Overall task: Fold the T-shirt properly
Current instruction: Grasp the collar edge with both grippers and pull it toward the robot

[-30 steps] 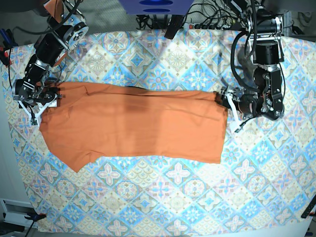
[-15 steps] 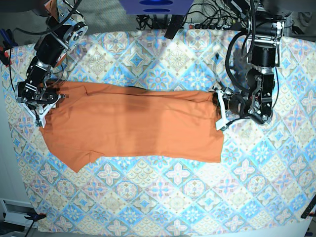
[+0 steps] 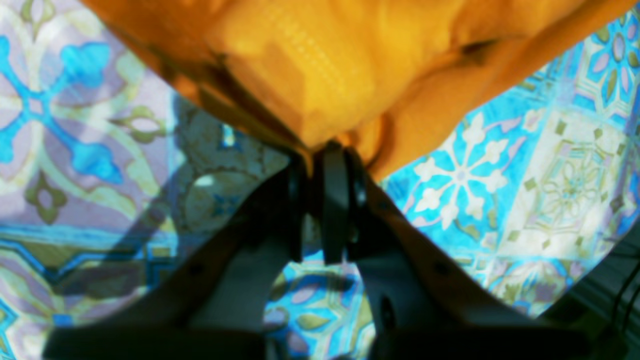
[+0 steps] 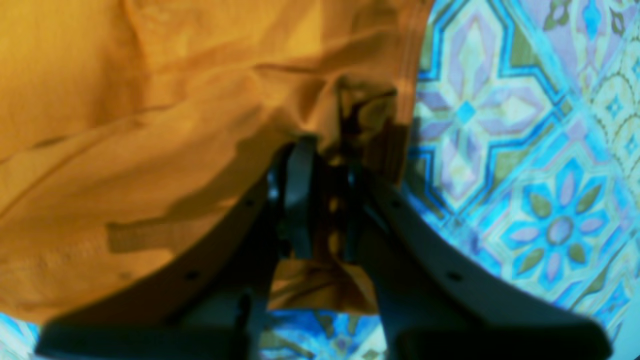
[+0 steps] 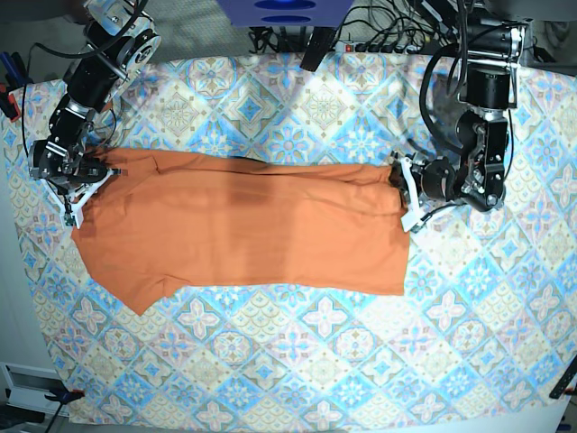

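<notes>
The burnt-orange T-shirt (image 5: 243,225) lies flat as a long band across the middle of the patterned tablecloth (image 5: 315,361), with one sleeve pointing toward the front left. My left gripper (image 5: 403,194) sits at the shirt's right end, shut on a pinch of the fabric edge (image 3: 320,65); in the left wrist view the gripper (image 3: 322,152) has its dark fingers together under the cloth. My right gripper (image 5: 79,185) is at the shirt's left end. In the right wrist view this gripper (image 4: 325,160) is shut on bunched orange fabric (image 4: 125,150).
Cables and a power strip (image 5: 388,41) run along the table's back edge, beside a blue box (image 5: 284,11). Both arm bases stand at the back corners. Patterned cloth stretches in front of the shirt to the front edge.
Both grippers have gone from open to shut on the shirt's two ends. The left gripper moved in onto the right edge, and the right gripper shifted slightly back at the left edge.
</notes>
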### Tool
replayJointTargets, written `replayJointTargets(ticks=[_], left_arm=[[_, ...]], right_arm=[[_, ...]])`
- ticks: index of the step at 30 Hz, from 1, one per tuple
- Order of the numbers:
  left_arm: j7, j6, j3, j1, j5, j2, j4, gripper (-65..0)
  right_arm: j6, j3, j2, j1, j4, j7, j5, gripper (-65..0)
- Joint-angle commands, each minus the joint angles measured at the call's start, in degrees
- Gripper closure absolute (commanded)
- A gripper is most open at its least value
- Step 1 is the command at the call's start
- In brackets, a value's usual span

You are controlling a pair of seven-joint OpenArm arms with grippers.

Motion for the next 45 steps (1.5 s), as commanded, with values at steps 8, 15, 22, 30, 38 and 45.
replayJointTargets(ticks=[8, 15, 22, 30, 38, 45], left_arm=[[11.92, -1.17, -3.03, 8.77, 1.5, -0.39, 13.34, 0.0], [12.58, -1.17, -6.72, 9.74, 1.58, -2.15, 13.69, 0.0], [12.58, -1.17, -7.16, 12.73, 1.67, -3.29, 13.78, 0.0], [10.34, -1.17, -9.8, 17.56, 2.02, -4.08, 13.78, 0.0], [8.76, -1.17, -10.15, 21.34, 1.58, -7.07, 13.78, 0.0], [6.65, -1.17, -14.19, 25.12, 2.02, -7.34, 13.78, 0.0]], right_arm=[[0.8, 0.52, -2.45, -11.42, 15.05, -14.44, -6.43, -3.9], [4.71, 0.44, -3.41, -14.23, 22.35, -19.89, -6.6, -3.9], [4.71, 0.35, -3.41, -14.93, 21.91, -19.71, -6.6, -3.9], [4.71, 0.26, -3.41, -15.2, 21.91, -19.8, -6.69, -3.9], [4.71, -3.43, -3.41, -15.9, 21.91, -20.15, -6.78, -3.9], [4.71, -3.78, -3.41, -16.16, 21.91, -20.15, -6.78, -3.9]])
